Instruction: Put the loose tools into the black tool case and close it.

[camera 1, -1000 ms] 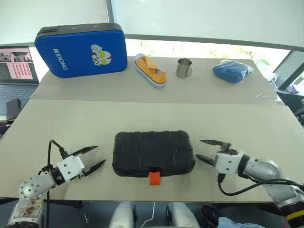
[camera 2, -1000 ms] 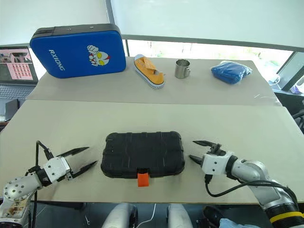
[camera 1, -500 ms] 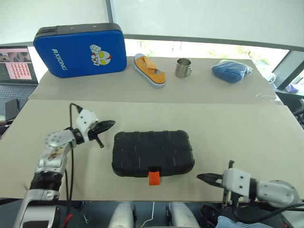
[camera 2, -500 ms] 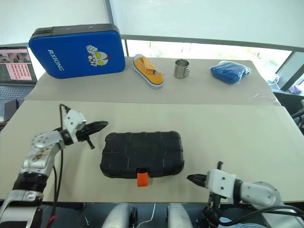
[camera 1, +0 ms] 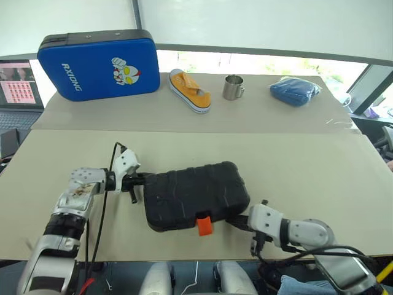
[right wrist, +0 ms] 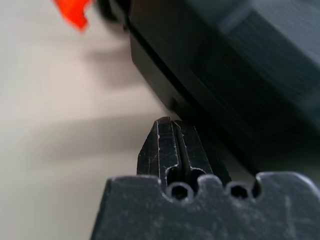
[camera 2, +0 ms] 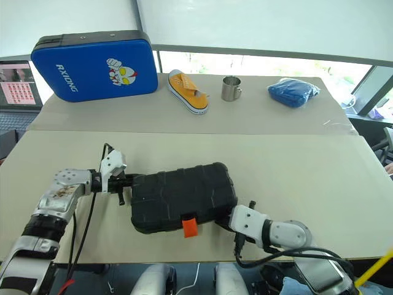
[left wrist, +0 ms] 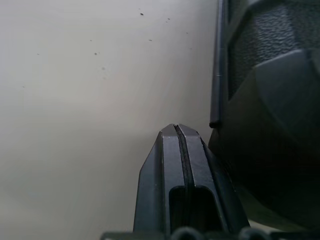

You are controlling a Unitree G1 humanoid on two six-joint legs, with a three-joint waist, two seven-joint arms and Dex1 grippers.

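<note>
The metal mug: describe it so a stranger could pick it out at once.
Look to the far table, along the window. Things stand there in a row: a blue padded case, an orange shoe, then the metal mug, then a blue cloth bundle. The mug is the only shiny silver thing there, upright, with a handle.

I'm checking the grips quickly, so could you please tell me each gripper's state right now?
Left gripper: shut, holding nothing, at the case's left end.
Right gripper: shut, holding nothing, at its front right corner.
</note>
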